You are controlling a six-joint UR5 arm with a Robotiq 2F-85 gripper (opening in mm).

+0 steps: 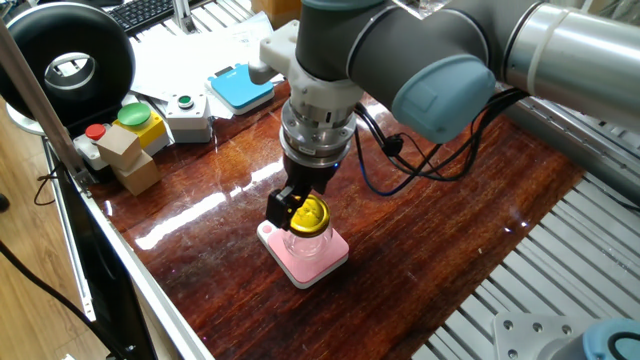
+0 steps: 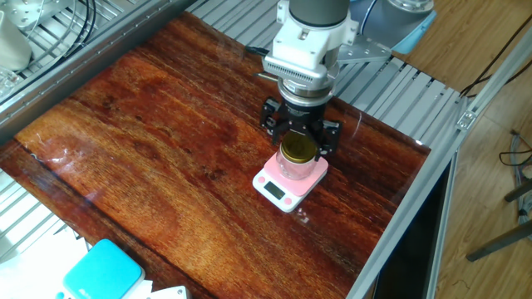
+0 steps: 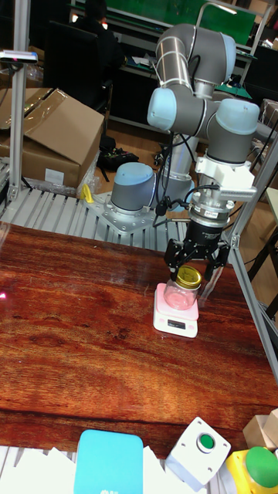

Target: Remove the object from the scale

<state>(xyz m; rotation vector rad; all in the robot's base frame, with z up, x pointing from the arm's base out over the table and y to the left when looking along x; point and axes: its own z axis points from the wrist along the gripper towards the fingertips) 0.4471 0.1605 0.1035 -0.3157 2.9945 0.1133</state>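
A small glass jar (image 1: 309,233) with a shiny gold lid (image 2: 298,149) stands upright on the pink scale (image 2: 289,180). The scale lies flat on the dark wood counter (image 2: 150,141), close to one long edge where the metal rails run. Its little grey display (image 3: 177,325) faces away from the arm.

The gripper (image 3: 190,271) hangs straight down over the jar. Its black fingers (image 3: 171,265) are spread wide, one on each side of the lid. They sit just beside the lid, and there looks to be a small gap, though it is hard to be sure from here. The jar is narrower than the scale and sits near its middle.

Far off at another corner of the counter lies a blue square scale (image 1: 240,87). Near it is a white box with a green button (image 1: 187,114) and a yellow box with a big green button (image 1: 137,119).
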